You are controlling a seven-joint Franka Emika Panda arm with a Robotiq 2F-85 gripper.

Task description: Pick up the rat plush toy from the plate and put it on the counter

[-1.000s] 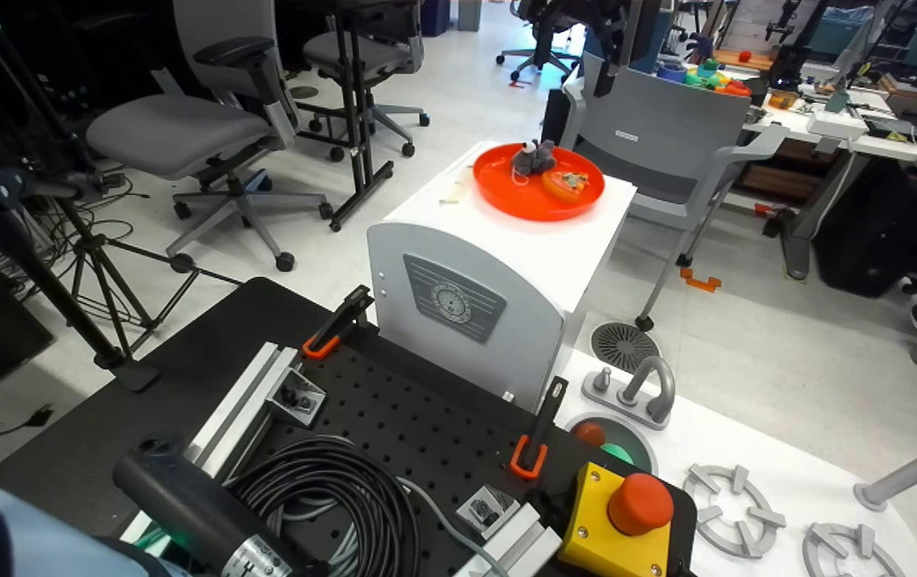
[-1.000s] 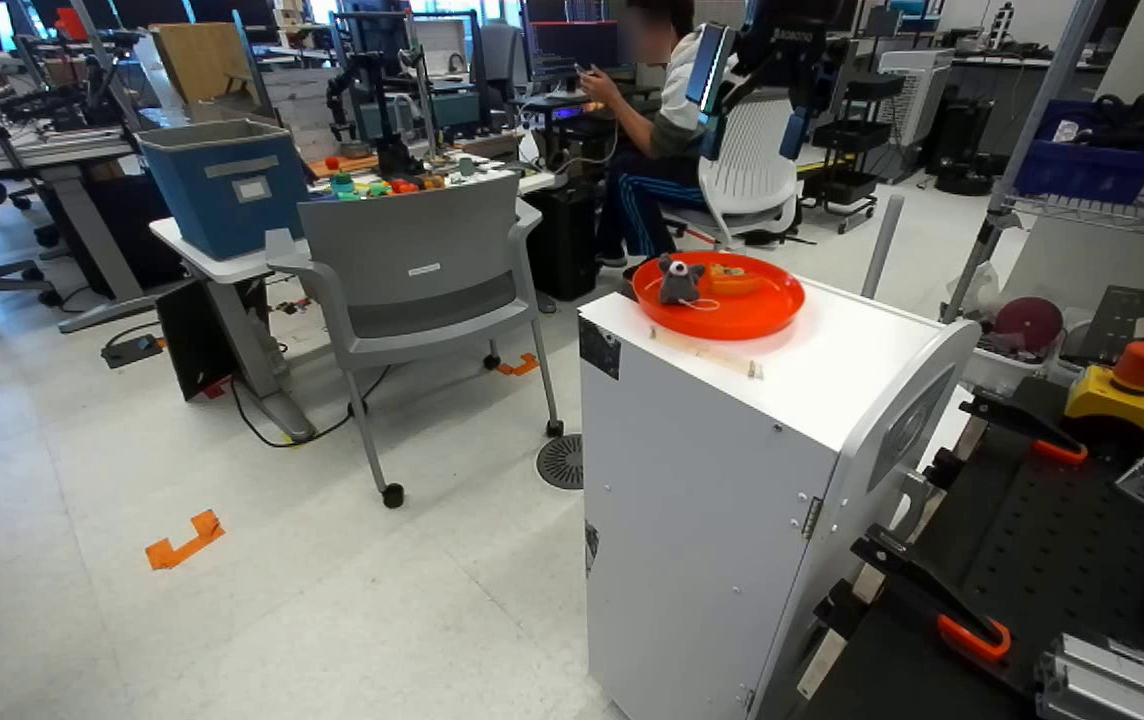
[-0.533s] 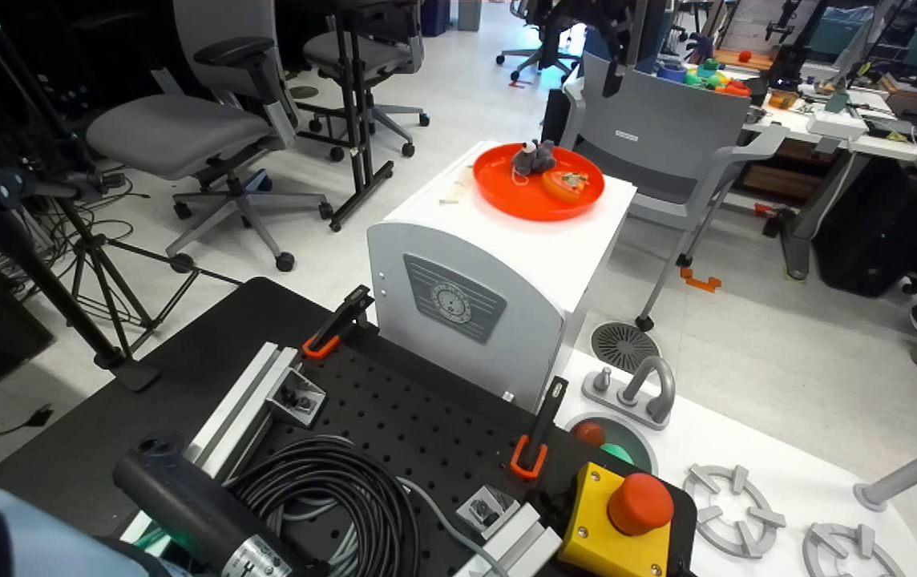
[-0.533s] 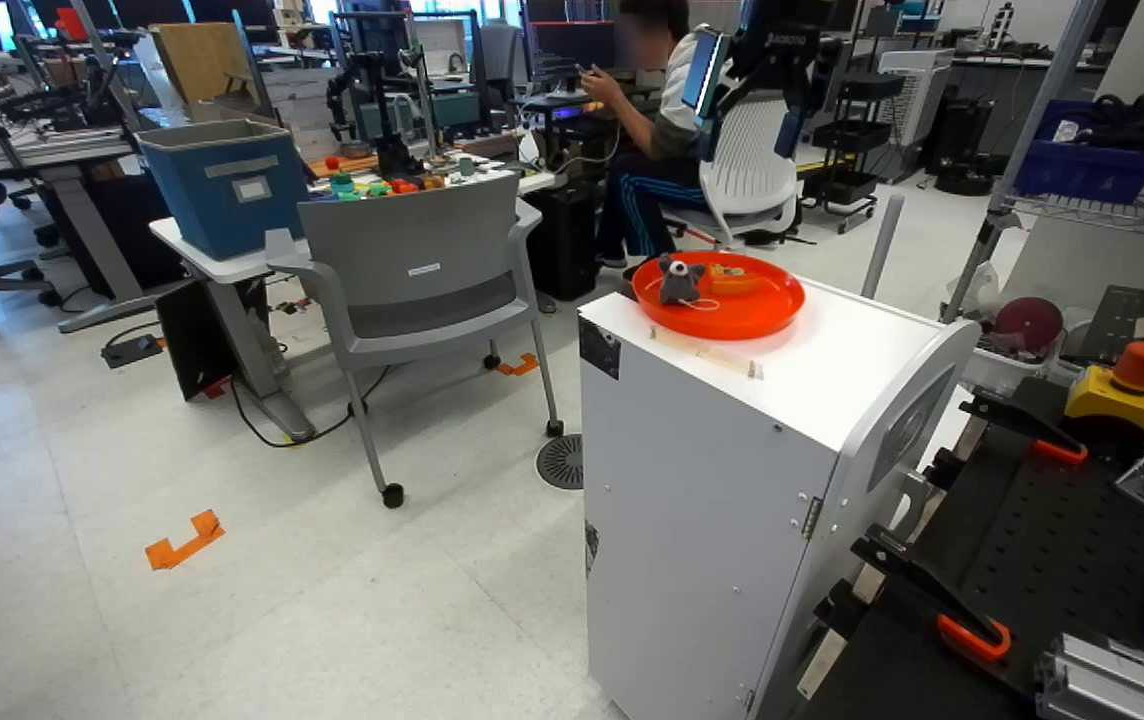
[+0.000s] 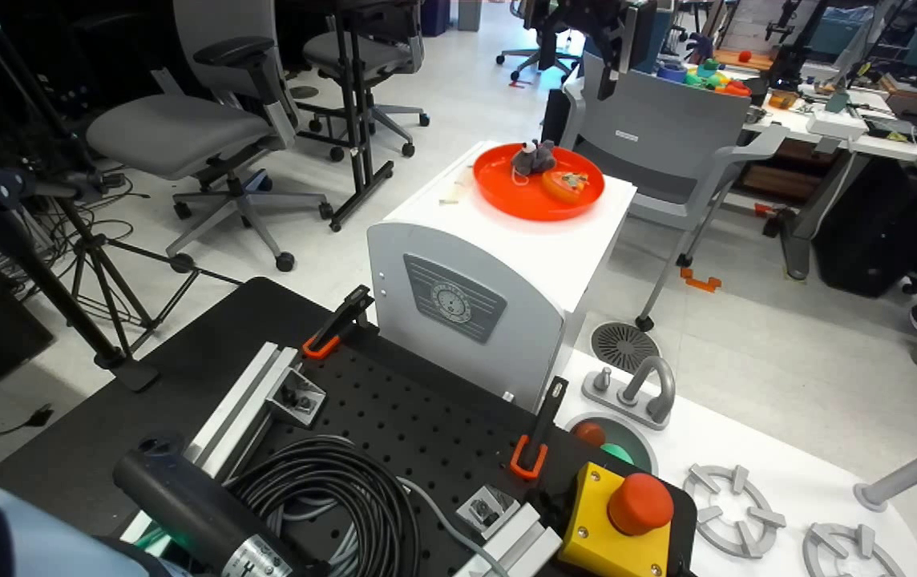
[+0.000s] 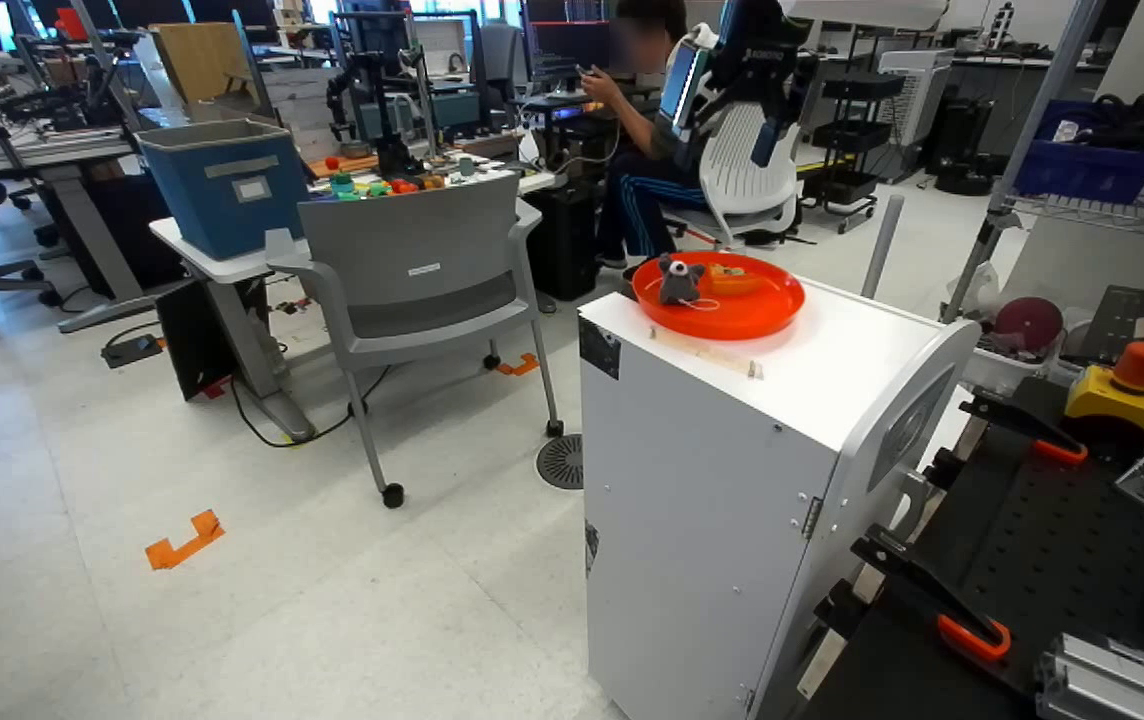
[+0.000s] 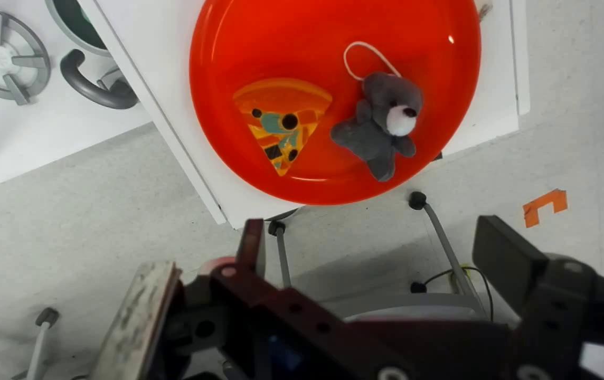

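Observation:
The rat plush toy (image 7: 370,140) is a small dark grey soft animal with a pale snout and a white string loop. It lies on the round orange plate (image 7: 291,42) and shows in both exterior views (image 5: 537,160) (image 6: 677,286). The plate (image 5: 539,208) (image 6: 744,325) rests on the white box top (image 5: 535,250), the counter-like surface. My gripper (image 7: 373,237) is open and empty, fingers wide apart. In the wrist view its fingertips are below the plate's edge, over the floor. In both exterior views the gripper (image 5: 579,68) (image 6: 725,140) is in the air beyond the plate.
A toy pizza slice (image 7: 281,124) lies on the plate beside the toy. A grey chair (image 5: 643,128) stands behind the box. A toy sink with a tap (image 5: 655,389) and burners (image 5: 735,509) adjoin it. Clamps (image 5: 539,429) and a yellow button box (image 5: 619,521) are on the black table.
In an exterior view my gripper has shifted left and slightly down, and a white arm section has come into view at the top. The toy, plate and pizza slice have not moved.

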